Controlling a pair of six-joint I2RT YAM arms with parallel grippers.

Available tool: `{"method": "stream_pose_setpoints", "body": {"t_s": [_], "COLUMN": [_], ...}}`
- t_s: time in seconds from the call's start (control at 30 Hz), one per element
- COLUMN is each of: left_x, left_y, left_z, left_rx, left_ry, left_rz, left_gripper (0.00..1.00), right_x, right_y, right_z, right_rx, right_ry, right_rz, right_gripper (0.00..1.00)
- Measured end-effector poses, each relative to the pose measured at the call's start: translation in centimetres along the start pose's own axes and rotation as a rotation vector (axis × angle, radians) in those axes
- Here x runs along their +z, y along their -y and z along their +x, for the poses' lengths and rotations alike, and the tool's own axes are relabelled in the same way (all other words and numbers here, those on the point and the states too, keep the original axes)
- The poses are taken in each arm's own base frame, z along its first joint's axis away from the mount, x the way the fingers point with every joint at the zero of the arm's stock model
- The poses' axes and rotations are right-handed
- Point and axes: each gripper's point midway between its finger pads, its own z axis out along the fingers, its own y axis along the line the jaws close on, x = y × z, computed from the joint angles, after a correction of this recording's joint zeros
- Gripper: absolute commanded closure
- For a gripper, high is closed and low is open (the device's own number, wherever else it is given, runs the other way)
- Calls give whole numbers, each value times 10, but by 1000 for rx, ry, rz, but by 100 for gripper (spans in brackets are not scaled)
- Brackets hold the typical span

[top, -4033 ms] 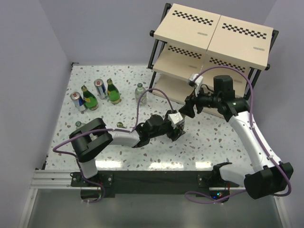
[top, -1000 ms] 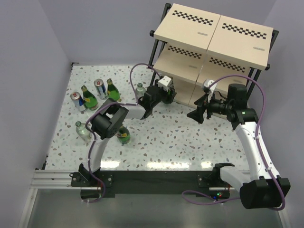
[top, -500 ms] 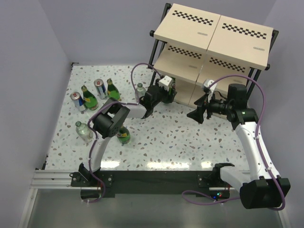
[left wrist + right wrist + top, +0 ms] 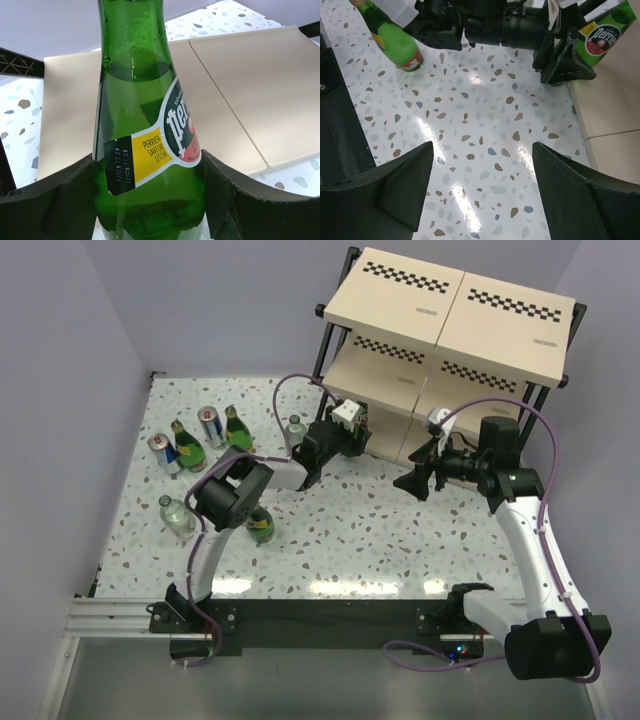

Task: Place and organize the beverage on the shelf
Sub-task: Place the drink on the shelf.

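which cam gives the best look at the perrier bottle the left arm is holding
Left wrist: the Perrier bottle fills the frame, label readable, gripped by the left end effector. Right wrist catches only its labelled body in the top right corner, behind that end effector. Top external mostly hides it at the bottom tier of the shelf.

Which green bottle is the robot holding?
The green bottle clamped in the left gripper, right by the shelf's lowest board. The other three green bottles stand on the table, no gripper on them.
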Motion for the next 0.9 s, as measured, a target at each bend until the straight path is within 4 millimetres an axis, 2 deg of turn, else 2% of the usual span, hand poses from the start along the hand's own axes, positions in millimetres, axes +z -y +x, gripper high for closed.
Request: {"method": "stream_pose_setpoints", "body": {"t_s": [0.6,0.9], "left_x": [-2,-1], "left_y": [0,-1], "left_z": [-1,-14], "left_rx": [11,27], "left_ry": [24,76], "left_rz": [1,2], "left_gripper": [100,100], "right_x": [0,0], "right_y": [0,0], "right_z": [0,0], "right_rx": [0,0], "right_ry": [0,0], "right_rz": [0,0], "right_gripper": [16,16]}}
